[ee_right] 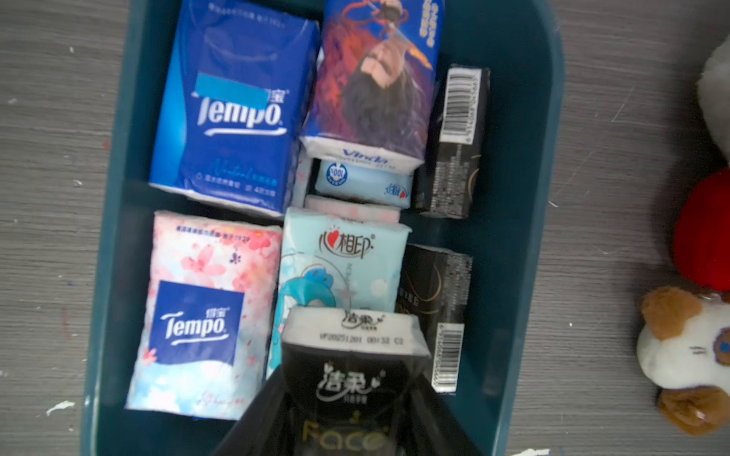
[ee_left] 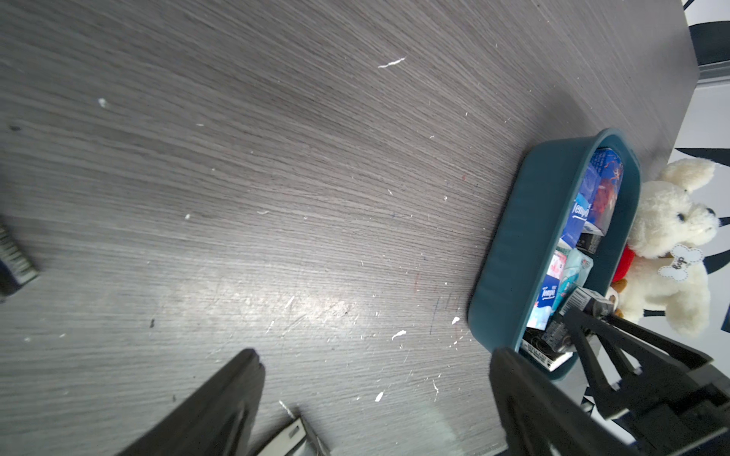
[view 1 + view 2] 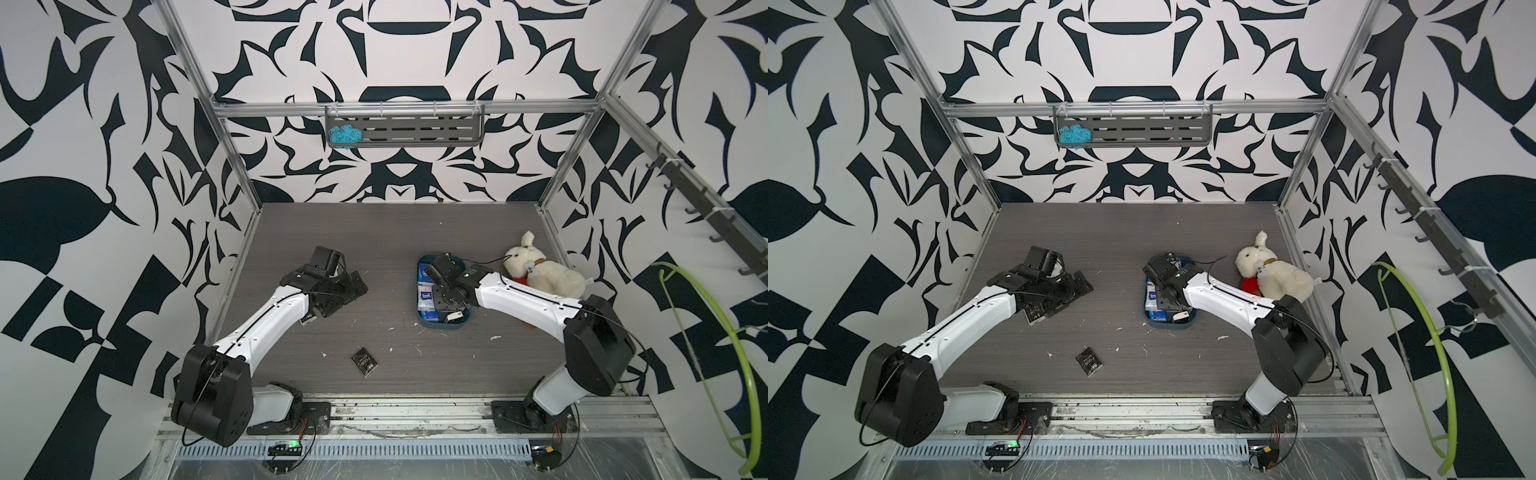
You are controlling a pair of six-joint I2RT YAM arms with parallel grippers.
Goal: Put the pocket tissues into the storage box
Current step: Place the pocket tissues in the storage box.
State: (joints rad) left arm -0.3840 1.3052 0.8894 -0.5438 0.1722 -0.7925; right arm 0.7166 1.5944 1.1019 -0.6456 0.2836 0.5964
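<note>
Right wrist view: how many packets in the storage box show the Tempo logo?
2. A blue packet and a pink-white floral packet lie end to end along one long wall of the storage box. More may be hidden underneath.

Grey wood-grain table (image 3: 374, 232), teal storage box (image 3: 441, 326), plush dogs (image 3: 540, 274), two black packets (image 3: 365, 362)

Storage box (image 1: 525, 237): one. Pocket tissues tallied in the right wrist view, nine in all:
- blue Tempo packet (image 1: 233, 106), one
- pink-white Tempo packet (image 1: 205, 316), one
- illustrated Vinda packet (image 1: 375, 79), one
- light teal packet (image 1: 343, 252), one
- pale blue packet (image 1: 363, 183), one
- pink packet (image 1: 351, 207), one (only an edge is seen)
- black Face packet (image 1: 355, 375), one
- black barcoded packets (image 1: 454, 146), two

A tenth and an eleventh, loose black packets (image 3: 365, 362), are counted in both top views. Plush dogs (image 3: 540, 270): two. Blue yarn bundle (image 3: 345, 135): one. Grey slotted shelf (image 3: 415, 124): one.
</note>
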